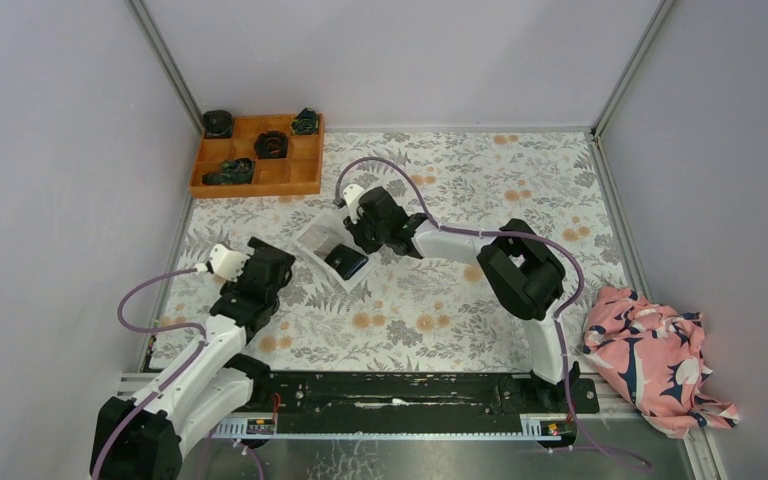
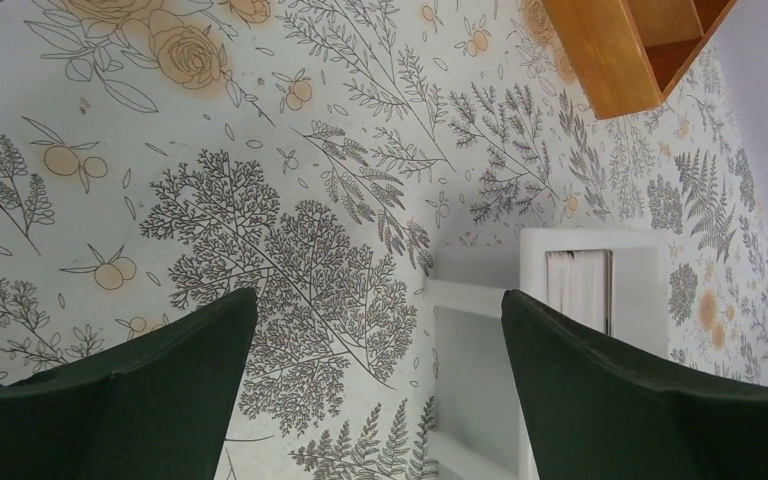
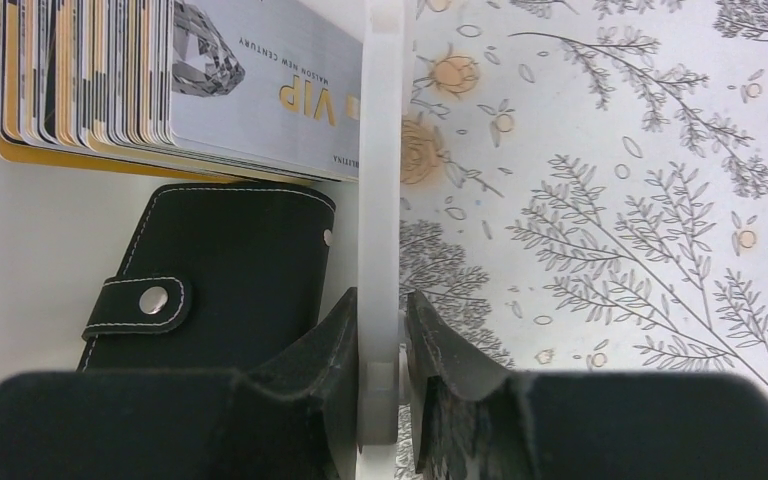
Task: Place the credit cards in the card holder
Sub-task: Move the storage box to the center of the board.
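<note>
With the right gripper pinched onto the white tray wall, seemingly steadying it, and the left gripper wide open and empty nearby, the closed card holder lies in the tray beside the stacked credit cards, so next probably comes lifting the holder out.

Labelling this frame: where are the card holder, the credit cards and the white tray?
card holder (image 3: 230, 270): right wrist view, black front face.
credit cards (image 3: 260, 80): right wrist view, top VIP card's face.
white tray (image 3: 382, 150): right wrist view, its side wall.
</note>
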`<act>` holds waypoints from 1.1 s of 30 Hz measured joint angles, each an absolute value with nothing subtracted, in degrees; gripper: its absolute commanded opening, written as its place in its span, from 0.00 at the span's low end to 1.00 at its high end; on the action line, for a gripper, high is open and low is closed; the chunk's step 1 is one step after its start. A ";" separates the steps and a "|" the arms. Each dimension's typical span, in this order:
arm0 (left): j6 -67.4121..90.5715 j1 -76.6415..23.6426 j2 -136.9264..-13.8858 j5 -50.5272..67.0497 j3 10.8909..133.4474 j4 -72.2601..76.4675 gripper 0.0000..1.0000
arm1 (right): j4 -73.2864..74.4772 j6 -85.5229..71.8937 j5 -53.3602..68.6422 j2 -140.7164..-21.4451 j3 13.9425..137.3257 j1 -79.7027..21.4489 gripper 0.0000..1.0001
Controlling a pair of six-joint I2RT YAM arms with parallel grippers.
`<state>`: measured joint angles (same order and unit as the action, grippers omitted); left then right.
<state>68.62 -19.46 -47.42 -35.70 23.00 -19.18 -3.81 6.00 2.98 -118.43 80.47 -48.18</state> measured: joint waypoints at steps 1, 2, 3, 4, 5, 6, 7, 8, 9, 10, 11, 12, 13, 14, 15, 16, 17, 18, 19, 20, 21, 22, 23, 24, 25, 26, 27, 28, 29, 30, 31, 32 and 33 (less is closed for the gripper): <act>68.62 -19.46 -47.75 -35.57 22.98 -18.79 1.00 | -3.64 6.00 2.92 -118.69 80.84 -47.75 0.18; 68.62 -19.46 -48.01 -35.48 22.98 -18.41 1.00 | -3.51 5.98 2.85 -118.98 81.21 -47.42 0.18; 68.64 -19.46 -48.29 -35.33 22.94 -17.85 0.99 | -3.40 5.98 2.79 -119.28 81.62 -47.11 0.19; 68.64 -19.46 -48.53 -35.16 22.81 -17.21 0.99 | -3.33 5.96 2.79 -119.61 82.04 -46.85 0.19; 68.64 -19.46 -48.84 -34.94 22.57 -16.53 0.99 | -3.25 5.93 2.68 -119.90 82.43 -46.70 0.20; 68.64 -19.46 -49.17 -34.83 22.35 -16.05 0.99 | -3.27 5.87 2.63 -120.16 82.76 -46.54 0.21; 68.64 -19.46 -49.63 -34.65 22.11 -15.59 0.99 | -3.25 5.72 2.59 -120.40 83.11 -46.41 0.22; 68.66 -19.46 -50.04 -34.46 21.89 -15.22 0.99 | -3.25 5.63 2.52 -120.64 83.42 -46.24 0.26; 68.66 -19.46 -50.46 -34.30 21.67 -14.90 0.99 | -3.31 5.54 2.52 -120.75 83.53 -46.15 0.31; 68.66 -19.46 -50.85 -34.17 21.45 -14.61 0.99 | -3.29 5.48 2.52 -120.81 83.64 -46.04 0.35; 68.66 -19.46 -51.22 -34.00 21.26 -14.41 0.99 | -3.27 5.30 2.46 -120.81 83.66 -46.00 0.38; 68.66 -19.46 -51.51 -33.87 21.06 -14.09 0.98 | -3.27 5.15 2.35 -120.81 83.68 -45.95 0.41; 68.66 -19.46 -51.70 -33.76 20.86 -13.76 0.98 | -3.22 4.97 2.17 -120.81 83.72 -45.91 0.45; 68.66 -19.46 -51.83 -33.65 20.69 -13.45 0.98 | -3.22 4.80 2.04 -120.81 83.77 -45.84 0.49; 68.66 -19.46 -51.88 -33.58 20.51 -13.19 0.98 | -3.20 4.64 1.96 -120.81 83.90 -45.78 0.52; 68.66 -19.46 -51.90 -33.54 20.38 -12.88 0.98 | -3.07 4.43 1.91 -120.81 84.14 -45.71 0.54; 68.66 -19.46 -51.90 -33.47 20.23 -12.56 0.98 | -2.98 4.27 1.74 -120.81 84.38 -45.67 0.54; 68.66 -19.46 -51.90 -33.43 20.12 -12.27 0.98 | -2.94 4.08 1.50 -120.81 84.64 -45.63 0.55; 68.66 -19.46 -51.90 -33.43 20.03 -12.12 0.98 | -2.85 3.81 1.08 -120.81 84.97 -45.63 0.55; 68.66 -19.46 -51.90 -33.41 19.94 -11.94 0.98 | -2.83 3.55 0.95 -120.81 85.19 -45.60 0.55; 68.66 -19.46 -51.88 -33.41 19.79 -11.70 0.98 | -2.83 3.16 0.84 -120.77 85.41 -45.60 0.55; 68.66 -19.46 -51.88 -33.39 19.66 -11.44 0.98 | -2.81 2.70 0.62 -120.68 85.49 -45.60 0.55; 68.69 -19.46 -51.88 -33.39 19.51 -11.22 0.98 | -2.68 2.17 0.47 -120.55 85.56 -45.60 0.56; 68.69 -19.46 -51.88 -33.36 19.42 -11.09 0.98 | -2.44 1.54 0.23 -120.31 85.58 -45.60 0.56; 68.71 -19.46 -51.88 -33.34 19.31 -10.87 0.98 | -2.07 0.78 -0.14 -120.01 85.58 -45.60 0.56; 68.73 -19.49 -51.88 -33.32 19.11 -10.50 0.98 | -1.85 -0.16 -0.54 -119.57 85.58 -45.60 0.56; 68.77 -19.46 -51.88 -33.28 18.98 -10.24 0.98 | -1.78 -1.21 -0.89 -118.98 85.54 -45.63 0.56; 68.86 -19.49 -51.88 -33.26 18.81 -9.96 0.98 | -1.80 -2.17 -1.43 -118.30 85.43 -45.69 0.55; 68.93 -19.49 -51.88 -33.21 18.65 -9.80 0.98 | -2.02 -3.31 -2.37 -117.32 85.17 -45.91 0.55; 68.95 -19.51 -51.86 -33.21 18.57 -9.65 0.97 | -2.24 -4.49 -3.77 -115.92 84.51 -46.11 0.55; 68.95 -19.53 -51.81 -33.21 18.50 -9.50 0.97 | -2.42 -5.54 -5.13 -114.45 83.81 -46.41 0.54; 68.95 -19.53 -51.70 -33.19 18.48 -9.39 0.97 | -2.92 -6.46 -6.63 -113.06 83.05 -46.83 0.54; 68.95 -19.55 -51.53 -33.19 18.48 -9.19 0.97 | -3.49 -7.49 -8.19 -111.57 82.15 -47.37 0.53</act>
<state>68.95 -19.55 -51.53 -33.19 18.48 -9.19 -3.49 -7.49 -8.19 -111.57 82.15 -47.37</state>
